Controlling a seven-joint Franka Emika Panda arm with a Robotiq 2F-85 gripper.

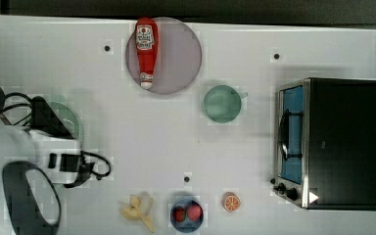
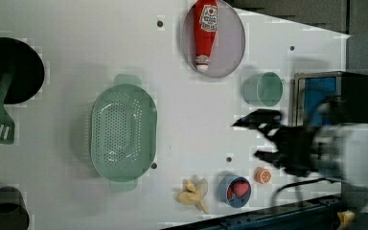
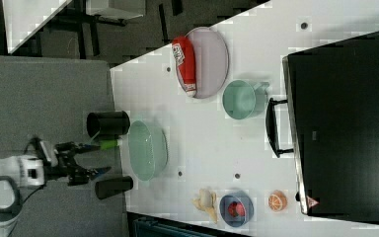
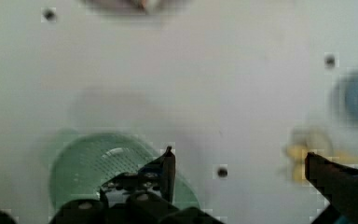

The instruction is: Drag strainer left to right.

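Hovering pincer (image 2: pixel 256 139) open | strainer (image 2: pixel 123 132) alone | cup (image 2: pixel 263 89), ketchup plate (image 2: pixel 230 43) possibly rightward, left view

— What is lying on the table (image 1: pixel 103 122) in the top view?
— A ketchup bottle (image 1: pixel 146 51) is lying on a round plate (image 1: pixel 181 56); a green cup (image 1: pixel 222 104) is sitting near a toaster oven (image 1: pixel 333 142).
— And the strainer (image 1: pixel 71 120)?
— The arm (image 1: pixel 29 161) is covering most of it.

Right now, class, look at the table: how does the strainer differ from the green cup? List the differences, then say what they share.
1. The strainer is an oblong basin; the cup is round.
2. The strainer is clearly larger than the cup.
3. The strainer's floor is dotted with tiny holes; the cup's inside looks plain.
4. The strainer is paler mint; the cup is a deeper teal.
Both are green, open at the top, and rest on the white table.
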